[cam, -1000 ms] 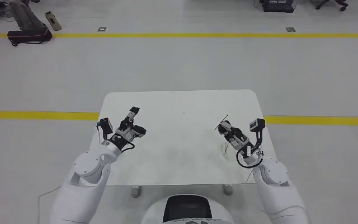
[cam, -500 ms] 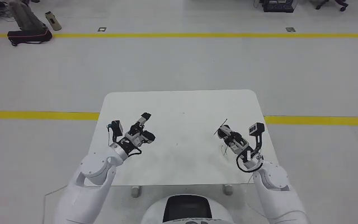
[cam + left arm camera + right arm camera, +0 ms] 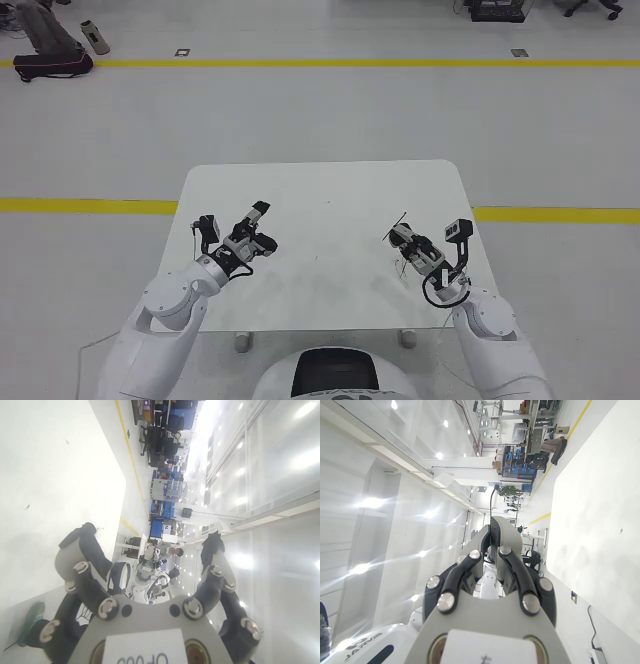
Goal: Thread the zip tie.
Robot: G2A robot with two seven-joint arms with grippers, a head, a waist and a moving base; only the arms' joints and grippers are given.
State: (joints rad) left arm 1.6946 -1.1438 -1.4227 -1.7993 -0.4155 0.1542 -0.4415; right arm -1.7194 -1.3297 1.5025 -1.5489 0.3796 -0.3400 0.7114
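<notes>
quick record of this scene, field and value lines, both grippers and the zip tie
table: white, rounded corners
left gripper: open, holds nothing, over the table's left part
right gripper: shut on the zip tie, over the table's right part
zip tie: black, thin, sticks out straight past the right gripper's fingertips
gap: the grippers are well apart, with bare table between them
threading: not yet done, no loop in the tie
</notes>
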